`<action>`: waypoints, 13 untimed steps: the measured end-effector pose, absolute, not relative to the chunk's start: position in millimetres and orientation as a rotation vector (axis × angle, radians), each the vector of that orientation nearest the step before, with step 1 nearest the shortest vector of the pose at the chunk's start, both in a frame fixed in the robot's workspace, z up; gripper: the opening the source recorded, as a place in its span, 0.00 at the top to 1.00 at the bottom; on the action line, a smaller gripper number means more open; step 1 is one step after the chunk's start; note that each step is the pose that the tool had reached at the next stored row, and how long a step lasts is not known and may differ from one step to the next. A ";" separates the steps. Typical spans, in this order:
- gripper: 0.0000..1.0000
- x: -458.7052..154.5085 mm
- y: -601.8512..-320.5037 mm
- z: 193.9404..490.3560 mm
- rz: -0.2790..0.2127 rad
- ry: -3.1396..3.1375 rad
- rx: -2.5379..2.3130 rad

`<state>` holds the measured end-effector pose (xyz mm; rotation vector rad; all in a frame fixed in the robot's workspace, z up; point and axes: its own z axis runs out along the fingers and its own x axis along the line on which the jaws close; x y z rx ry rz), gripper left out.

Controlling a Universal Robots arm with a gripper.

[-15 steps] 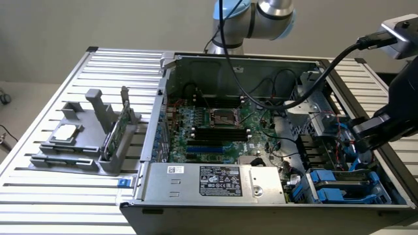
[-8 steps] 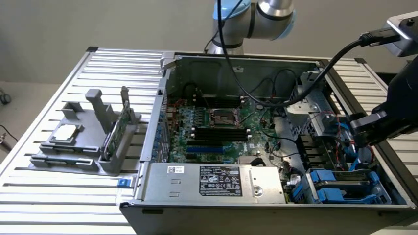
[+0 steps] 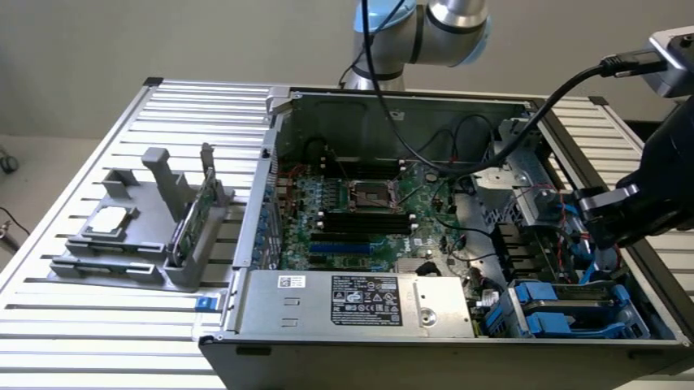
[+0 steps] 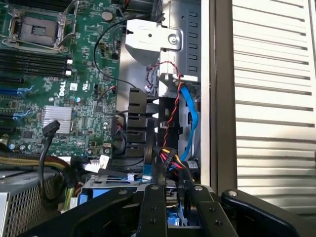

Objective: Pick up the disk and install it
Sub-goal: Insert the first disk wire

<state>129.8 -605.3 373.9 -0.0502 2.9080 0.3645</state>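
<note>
My black gripper (image 3: 603,244) hangs over the drive bay at the exterior view's right side of the open computer case (image 3: 284,171). In the wrist view the two fingers (image 4: 151,207) stand close together, and coloured cables show at their tips. A thin blue edge (image 4: 146,170) runs on from the fingers down into the bay. No disk is seen in the gripper. Blue plastic carriers (image 3: 548,302) sit in the bay just below and in front of the gripper.
Red, black and blue cables (image 4: 187,123) cross the bay close to the fingers. The motherboard (image 3: 358,207) fills the case floor, with the power supply (image 3: 358,301) at the front. A grey holder (image 3: 141,244) with a silver chip and a green card stands on the slatted table (image 3: 97,341).
</note>
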 end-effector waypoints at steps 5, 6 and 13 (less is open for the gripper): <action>0.75 129.8 -605.3 371.8 0.351 2.900 0.061; 0.75 129.8 -605.3 371.2 0.348 2.898 0.086; 0.75 129.8 -605.3 366.9 0.326 2.874 0.270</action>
